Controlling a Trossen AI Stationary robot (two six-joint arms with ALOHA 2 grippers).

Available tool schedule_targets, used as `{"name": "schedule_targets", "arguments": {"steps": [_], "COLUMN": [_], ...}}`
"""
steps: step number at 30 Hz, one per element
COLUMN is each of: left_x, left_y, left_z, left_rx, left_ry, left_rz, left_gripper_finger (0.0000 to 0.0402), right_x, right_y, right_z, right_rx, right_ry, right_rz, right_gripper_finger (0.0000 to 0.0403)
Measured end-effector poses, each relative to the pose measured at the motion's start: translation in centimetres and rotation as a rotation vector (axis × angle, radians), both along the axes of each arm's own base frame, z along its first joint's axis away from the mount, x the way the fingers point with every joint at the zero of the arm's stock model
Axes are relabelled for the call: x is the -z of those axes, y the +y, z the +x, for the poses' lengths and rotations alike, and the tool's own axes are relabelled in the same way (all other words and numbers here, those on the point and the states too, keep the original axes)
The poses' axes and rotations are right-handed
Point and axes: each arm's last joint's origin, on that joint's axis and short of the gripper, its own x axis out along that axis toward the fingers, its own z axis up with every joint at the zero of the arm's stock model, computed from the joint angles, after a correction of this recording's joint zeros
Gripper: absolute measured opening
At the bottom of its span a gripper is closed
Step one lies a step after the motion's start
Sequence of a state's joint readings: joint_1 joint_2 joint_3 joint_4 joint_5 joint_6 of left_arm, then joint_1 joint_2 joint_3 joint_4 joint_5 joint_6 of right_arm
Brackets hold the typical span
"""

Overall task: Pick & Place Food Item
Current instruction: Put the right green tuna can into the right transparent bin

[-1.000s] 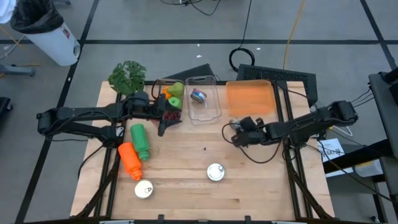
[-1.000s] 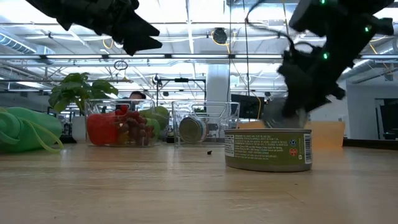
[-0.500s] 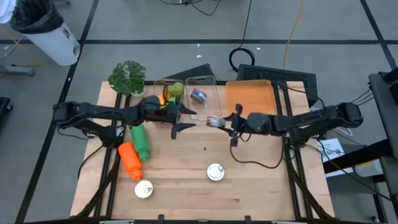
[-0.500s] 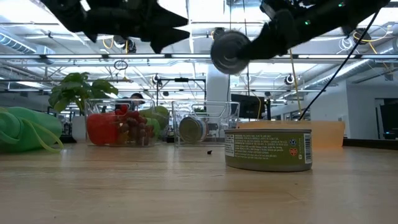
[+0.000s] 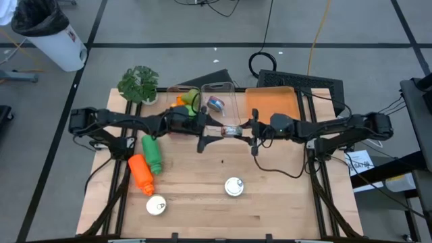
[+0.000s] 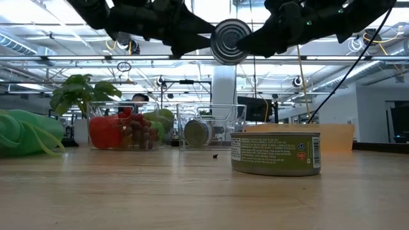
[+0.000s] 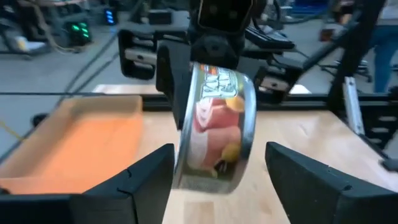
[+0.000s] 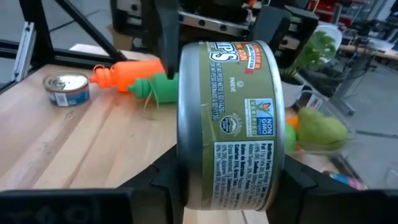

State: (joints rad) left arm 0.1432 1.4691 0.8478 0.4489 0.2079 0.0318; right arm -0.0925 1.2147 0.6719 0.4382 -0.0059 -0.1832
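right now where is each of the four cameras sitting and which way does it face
High view: above the table, looking straight down; both arms meet over the middle, right gripper holding the can, left gripper open beside it.
Low view: at tabletop height, looking level into the room; both arms enter from above, second can in front.
Left wrist view: past its own fingers toward the held can and orange tray.
Right wrist view: past the can toward the bottles.
Shared: all four views show the held can.

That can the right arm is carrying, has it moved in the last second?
Yes. The can, held in the right gripper, has travelled leftward from in front of the orange tray to just before the clear bin, meeting the left gripper.
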Motion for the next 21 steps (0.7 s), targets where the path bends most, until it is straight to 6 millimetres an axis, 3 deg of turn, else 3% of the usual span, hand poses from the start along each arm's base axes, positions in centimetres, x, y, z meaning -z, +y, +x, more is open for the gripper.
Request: {"name": "schedule_targets", "arguments": {"steps": [6,11,16,21], "left_x": [-0.5,-0.5,-0.5,-0.4], "left_y": [-0.3,-0.4,-0.2,-0.1], "left_z": [0.2,0.2,0.2,0.2], "left_rx": [-0.044,-0.02,-0.042,-0.044], "left_ry": [-0.026,-0.031,-0.029,-0.015], "left_rz": [0.039,0.053,0.056,0.088], "left_gripper_finger": [0.0303,0.0308,0.0278,0.0218], "right_x": [0.2,0.7,0.9,0.7], "right_y": [0.1,0.0,0.0,0.0], "right_z": [0.7,1.4,1.8,1.9], "right_rx": [-0.047,-0.053,-0.051,-0.043], "right_ry": [-0.041,-0.07,-0.09,-0.11], "right_rz": [0.0,-0.001,-0.002,0.022], "right_gripper_finger": [0.0143,0.0143,0.0143,0.0143]}}
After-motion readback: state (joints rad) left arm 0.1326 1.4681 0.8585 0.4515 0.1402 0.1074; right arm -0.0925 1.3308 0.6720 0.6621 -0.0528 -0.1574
